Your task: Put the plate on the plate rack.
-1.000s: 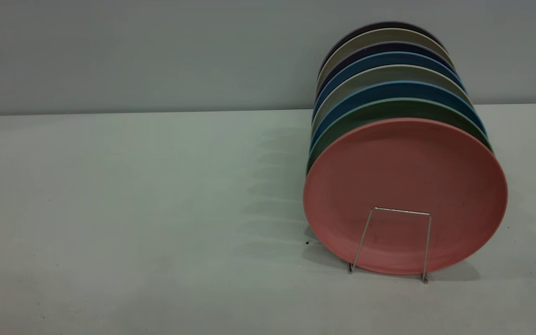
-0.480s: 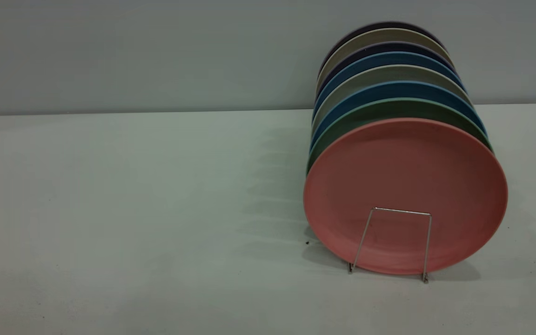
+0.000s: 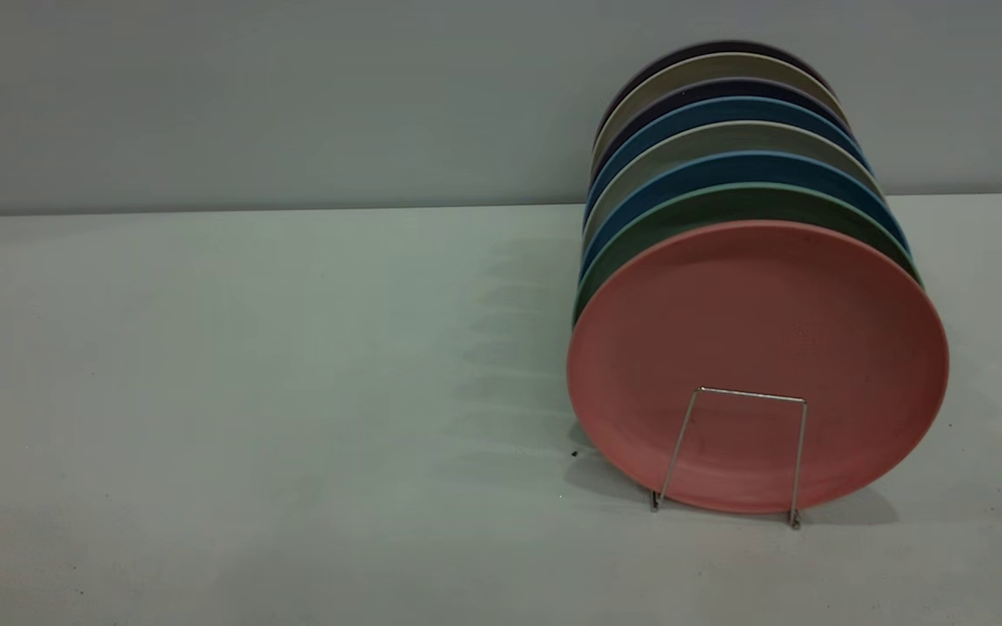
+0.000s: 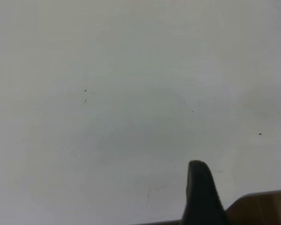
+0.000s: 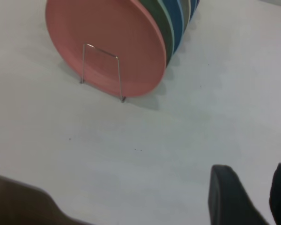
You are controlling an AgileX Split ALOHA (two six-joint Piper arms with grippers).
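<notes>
Pink plate (image 3: 758, 348) stood in the wire plate rack (image 3: 731, 456); right claw (image 5: 246, 197) was part shut, holding nothing; left claw's (image 4: 201, 194) opening couldn't be told

— Where are my arms?

— Neither shows in the exterior view. My right gripper (image 5: 248, 197) shows two dark fingers (image 5: 227, 197) with a gap between them, nothing held, hanging above the counter (image 5: 131, 154).

— And the left?

— One dark fingertip (image 4: 199, 187) of my left gripper is visible above bare counter; I can't judge its jaws.
</notes>
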